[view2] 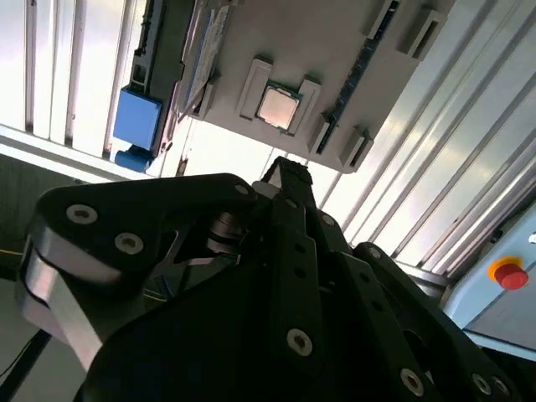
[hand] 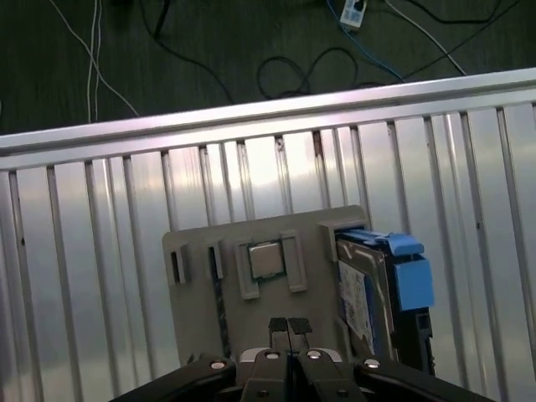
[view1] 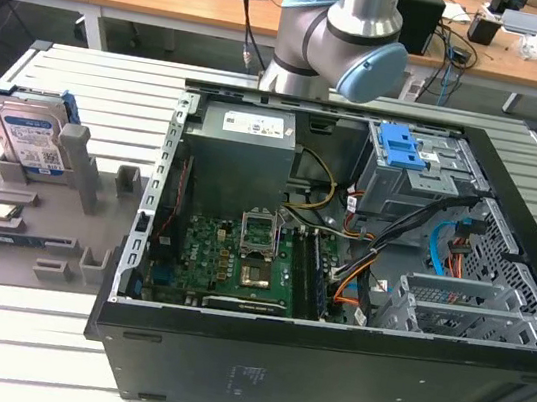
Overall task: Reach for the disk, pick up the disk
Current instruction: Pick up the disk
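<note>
Pincer (hand: 289, 326) pressed together, holding nothing | disk (hand: 362, 295) on edge: rigid, weighty, slick | I'd pinch its flat faces.

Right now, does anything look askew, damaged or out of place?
Nothing stands out. The disk stands upright in its slot on the grey holder, the chip sits square in its pocket, and the shut gripper holds nothing.

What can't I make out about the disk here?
Silver-grey metal hard drive with blue side bracket:
Exterior view: lower edge sunk in grey plastic holder; back face turned away.
Second wrist view: mostly cut off by picture edge.
First wrist view: one end behind the black gripper.
</note>
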### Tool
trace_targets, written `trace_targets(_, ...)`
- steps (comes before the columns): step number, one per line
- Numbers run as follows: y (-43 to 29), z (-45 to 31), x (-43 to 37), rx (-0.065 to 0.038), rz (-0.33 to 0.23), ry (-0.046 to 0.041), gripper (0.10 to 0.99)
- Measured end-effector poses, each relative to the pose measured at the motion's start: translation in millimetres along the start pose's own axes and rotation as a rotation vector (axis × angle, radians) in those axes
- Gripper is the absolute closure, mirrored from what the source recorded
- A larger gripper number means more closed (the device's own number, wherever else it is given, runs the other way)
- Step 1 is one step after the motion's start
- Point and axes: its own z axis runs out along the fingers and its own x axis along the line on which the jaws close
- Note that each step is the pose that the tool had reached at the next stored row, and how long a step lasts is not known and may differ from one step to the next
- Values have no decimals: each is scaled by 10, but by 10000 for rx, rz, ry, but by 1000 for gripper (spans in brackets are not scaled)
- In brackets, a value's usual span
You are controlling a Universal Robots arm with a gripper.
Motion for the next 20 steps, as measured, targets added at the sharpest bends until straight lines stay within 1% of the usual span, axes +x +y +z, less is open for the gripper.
trace_targets(12,0,0,0,1,-1219,47,980)
trace_targets(20,0,0,0,0,-1245,48,973)
